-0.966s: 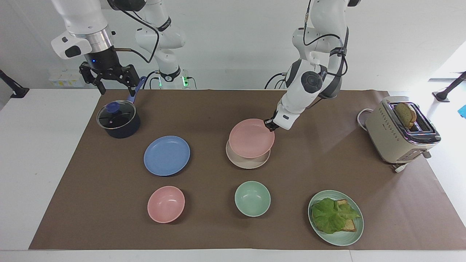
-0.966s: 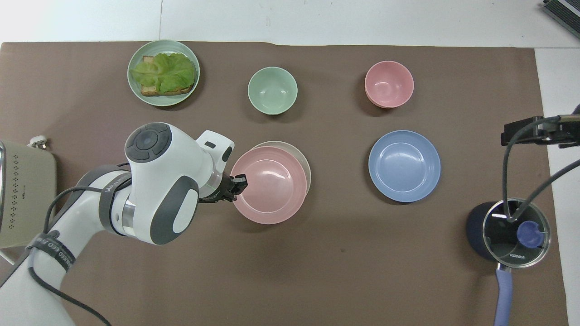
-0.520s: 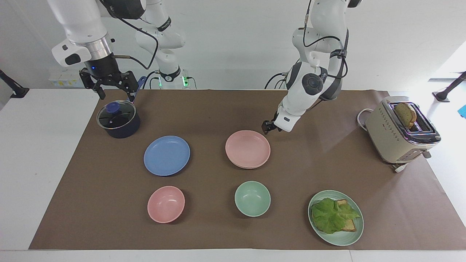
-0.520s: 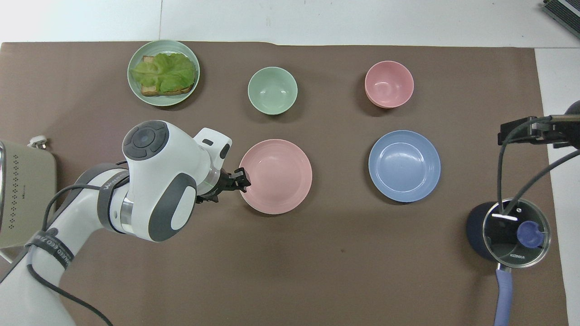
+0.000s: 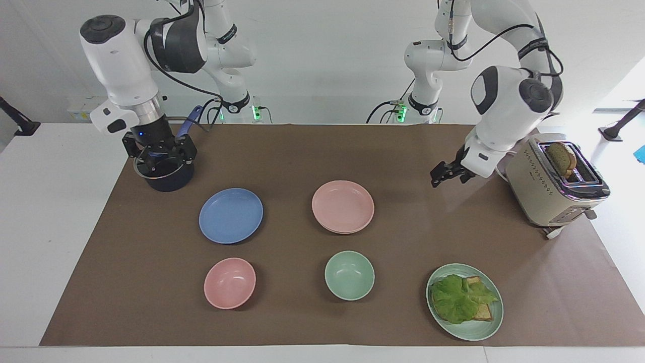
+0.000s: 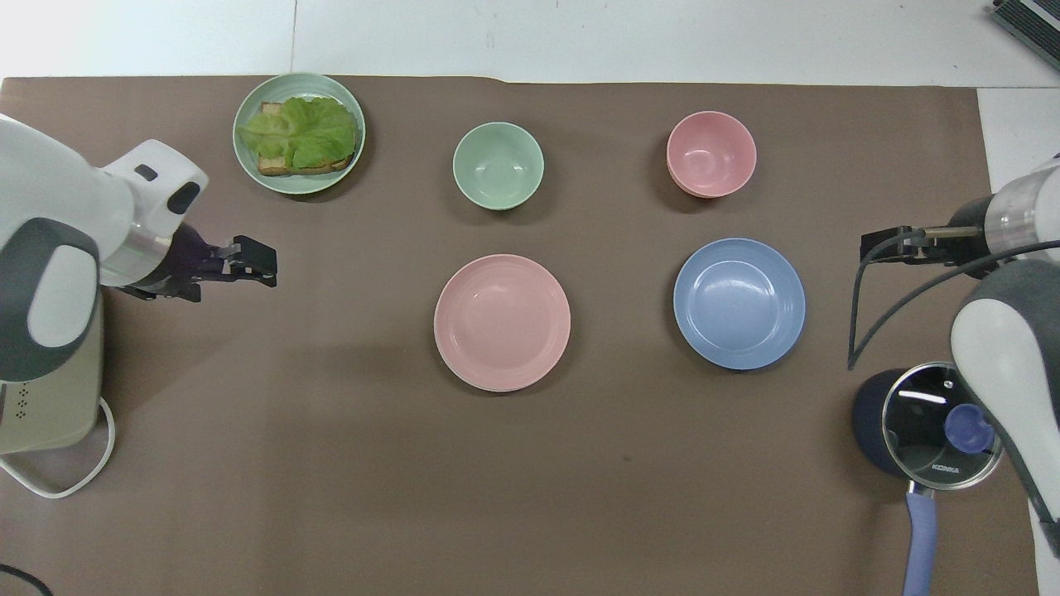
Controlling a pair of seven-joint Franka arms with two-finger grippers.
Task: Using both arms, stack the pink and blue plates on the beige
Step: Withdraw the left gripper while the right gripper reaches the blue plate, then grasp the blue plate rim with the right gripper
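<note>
We start with the brown mat, which covers most of the table and carries everything else. The right arm bends down over its own end of the table. The left arm folds down beside the beige toaster, which stands at that arm's end with a slice of bread in its slot. Next in size is the dark pot with a glass lid, close to the robots at the right arm's end.

Then come the plates. The pink plate lies mid-table, set squarely on the beige plate (we see only a thin edge of it under the pink rim). The blue plate lies flat on the mat beside that stack, toward the right arm's end and apart from it, with nothing on it. The green plate with lettuce and toast sits farthest from the robots, toward the left arm's end. A green bowl and a pink bowl lie farther from the robots than the pink and blue plates.

The left gripper hangs over bare mat between the stack and the toaster, fingers spread and empty. The right gripper hangs by the pot, jaws wide, holding nothing.
</note>
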